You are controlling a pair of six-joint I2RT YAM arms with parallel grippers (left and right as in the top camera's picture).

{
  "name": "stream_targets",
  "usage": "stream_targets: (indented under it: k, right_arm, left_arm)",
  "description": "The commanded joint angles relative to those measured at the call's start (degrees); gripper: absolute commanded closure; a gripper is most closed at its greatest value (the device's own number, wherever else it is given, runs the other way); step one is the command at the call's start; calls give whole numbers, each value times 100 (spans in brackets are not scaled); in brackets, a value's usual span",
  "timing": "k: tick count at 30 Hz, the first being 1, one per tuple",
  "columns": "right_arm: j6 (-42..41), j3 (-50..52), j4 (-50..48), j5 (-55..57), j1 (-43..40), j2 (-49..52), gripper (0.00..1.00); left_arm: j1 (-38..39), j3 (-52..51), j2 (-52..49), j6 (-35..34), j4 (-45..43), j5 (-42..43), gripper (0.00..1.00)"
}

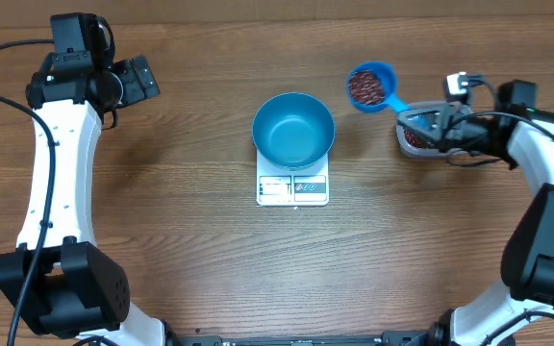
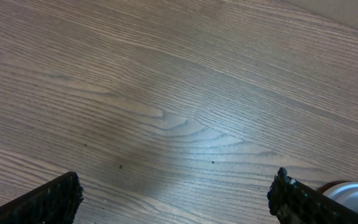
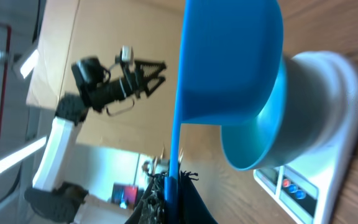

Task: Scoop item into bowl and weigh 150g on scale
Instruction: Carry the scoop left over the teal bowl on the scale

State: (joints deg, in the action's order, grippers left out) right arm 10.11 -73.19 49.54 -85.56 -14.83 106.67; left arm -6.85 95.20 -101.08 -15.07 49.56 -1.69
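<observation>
The dark red-brown beans (image 1: 366,87) sit in two places: a small heap fills the cup of a blue scoop (image 1: 369,86), and more lie in a clear tub (image 1: 412,140) at the right side of the table (image 1: 181,231). The scoop is up and to the right of the blue bowl (image 1: 293,130), near it but apart from it, with its open side facing up. Its handle runs back to the right gripper (image 1: 417,117), which is clenched on the handle directly over the tub. In the right wrist view the scoop (image 3: 229,62) fills the top of the frame, its thin handle running down into the dark pinched fingers (image 3: 185,196).

The bowl stands centred on the white scale (image 1: 292,188), whose display and buttons show along the front edge. The right wrist view shows the bowl (image 3: 260,140) resting on the scale's platform (image 3: 328,93).

The left gripper (image 1: 140,79) hangs well apart at the far left of the table, released and spread wide. Its fingertips (image 2: 48,202) frame bare wood in the left wrist view.
</observation>
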Motion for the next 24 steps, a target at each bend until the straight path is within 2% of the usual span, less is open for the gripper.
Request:
stream_targets:
  k: [1,5,12,18,24]
  right_arm:
    - [68,-286,-74,-323,496,15,96]
    - [66,-446,-297,-221,1019,17,96]
    - [66,-577,-758,634,1650,17,96]
    - [70,-640,-968,1945,1980,15,96]
    - [90,-640,-1272,2223,2072,15,96]
  left_arm:
    - [46,39,-50,-17,-9,22,0]
    - [46,39,-50,-17,-9,24,0]
    - [46,39,-52,-17,-9,22,0]
    - [46,39,-50,-17,-9,24,1]
    - [46,39,-52,-17,-9,24,0]
